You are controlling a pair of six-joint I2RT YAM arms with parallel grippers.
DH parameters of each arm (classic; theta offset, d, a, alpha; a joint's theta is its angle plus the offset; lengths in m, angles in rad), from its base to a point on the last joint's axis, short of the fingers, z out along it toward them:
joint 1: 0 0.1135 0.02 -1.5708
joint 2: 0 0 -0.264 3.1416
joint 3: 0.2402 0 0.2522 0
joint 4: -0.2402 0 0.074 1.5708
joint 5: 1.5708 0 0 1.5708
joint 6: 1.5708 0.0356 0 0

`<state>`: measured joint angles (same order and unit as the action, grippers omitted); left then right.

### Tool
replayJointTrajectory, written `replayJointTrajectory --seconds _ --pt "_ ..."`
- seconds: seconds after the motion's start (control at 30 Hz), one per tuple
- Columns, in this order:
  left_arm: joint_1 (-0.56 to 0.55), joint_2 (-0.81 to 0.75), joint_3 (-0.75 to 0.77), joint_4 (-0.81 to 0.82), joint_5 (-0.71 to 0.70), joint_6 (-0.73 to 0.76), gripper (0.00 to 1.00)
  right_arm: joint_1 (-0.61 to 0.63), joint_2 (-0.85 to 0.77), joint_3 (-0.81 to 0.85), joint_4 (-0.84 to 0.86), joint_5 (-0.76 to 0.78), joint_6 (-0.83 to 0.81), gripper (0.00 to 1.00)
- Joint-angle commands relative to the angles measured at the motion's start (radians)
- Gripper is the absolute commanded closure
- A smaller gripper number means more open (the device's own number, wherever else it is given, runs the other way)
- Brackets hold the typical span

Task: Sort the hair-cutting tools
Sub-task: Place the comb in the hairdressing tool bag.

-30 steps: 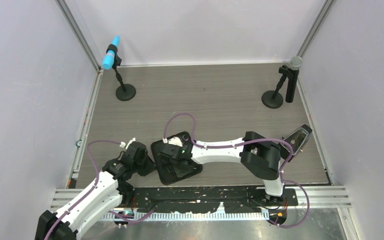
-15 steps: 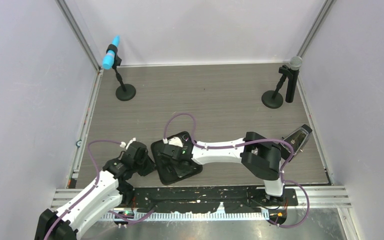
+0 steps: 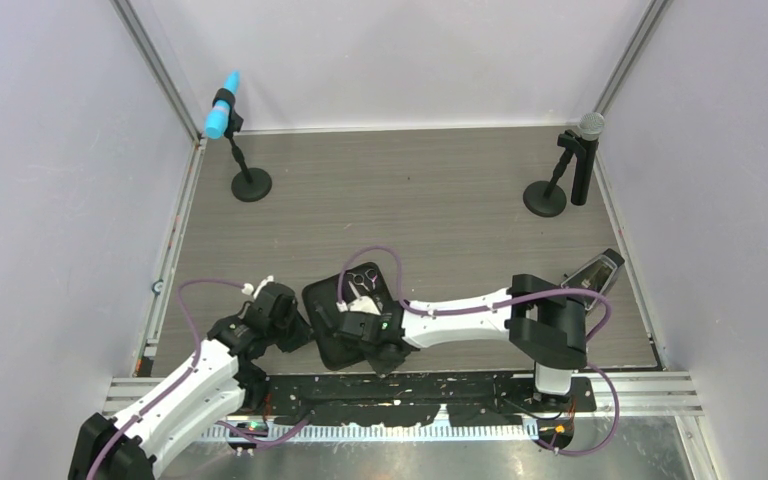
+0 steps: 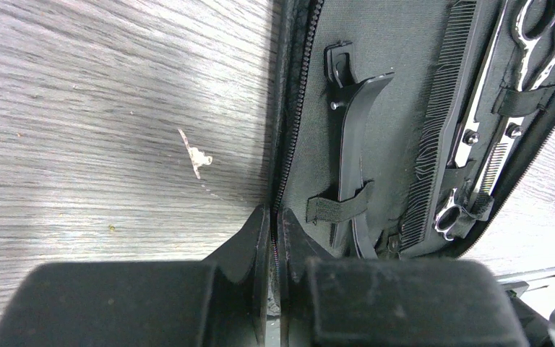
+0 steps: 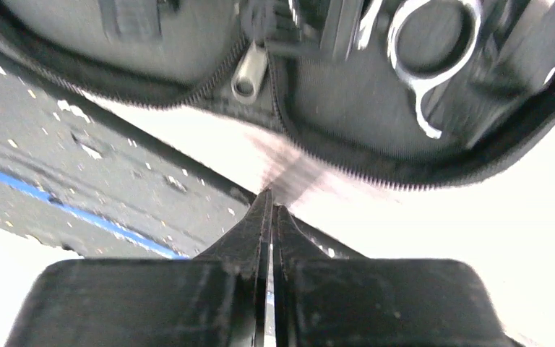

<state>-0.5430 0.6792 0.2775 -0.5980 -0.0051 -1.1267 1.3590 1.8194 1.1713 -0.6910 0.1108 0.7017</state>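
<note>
Hair-cutting tools (image 3: 362,282) lie strapped inside the open case (image 3: 325,342) at the near middle of the bench (image 3: 440,190): scissors (image 5: 420,90), comb (image 4: 437,137) and one clip (image 4: 352,137) sit under elastic loops (a second clip cannot be made out). Left jaws are clenched on the case's zip edge, pinning it. Right jaws are clenched on nothing, just off the case's near rim, near the zip pull (image 5: 248,72). Judged stage: stowing appears nearly done; the next move calls for the right jaws to release before taking anything. Bench is grey wood-grain with a white scrap (image 4: 196,153); pale walls enclose it, a microphone (image 3: 222,112) at each far corner.
</note>
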Motion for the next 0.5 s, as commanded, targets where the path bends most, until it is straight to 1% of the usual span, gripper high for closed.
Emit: replayJointTrajectory --seconds 0.0,0.13,0.17,0.2,0.23,0.3,0.4,0.47 --pt "-0.006 0.027 0.016 0.055 -0.019 -0.003 1.00 0.026 -0.084 -0.031 -0.059 -0.029 -0.008 0.95" --pt "-0.006 0.091 0.055 0.081 -0.052 0.055 1.00 -0.008 -0.153 -0.037 -0.055 0.029 -0.028 0.95" --pt "-0.005 0.115 0.073 0.092 -0.064 0.077 1.00 -0.019 -0.168 -0.043 -0.050 0.041 -0.036 0.93" --pt "-0.004 0.145 0.091 0.109 -0.072 0.108 1.00 -0.045 -0.199 -0.046 -0.046 0.063 -0.054 0.86" --pt "-0.001 0.182 0.116 0.132 -0.074 0.147 1.00 -0.071 -0.214 -0.054 -0.034 0.076 -0.067 0.82" --pt "0.010 0.271 0.181 0.168 -0.077 0.235 1.00 -0.113 -0.282 -0.071 0.000 0.113 -0.115 0.70" --pt "0.035 0.424 0.318 0.194 -0.074 0.375 1.00 -0.187 -0.332 -0.106 0.061 0.119 -0.186 0.59" --pt "0.057 0.521 0.412 0.215 -0.087 0.434 0.96 -0.238 -0.352 -0.120 0.079 0.141 -0.217 0.54"
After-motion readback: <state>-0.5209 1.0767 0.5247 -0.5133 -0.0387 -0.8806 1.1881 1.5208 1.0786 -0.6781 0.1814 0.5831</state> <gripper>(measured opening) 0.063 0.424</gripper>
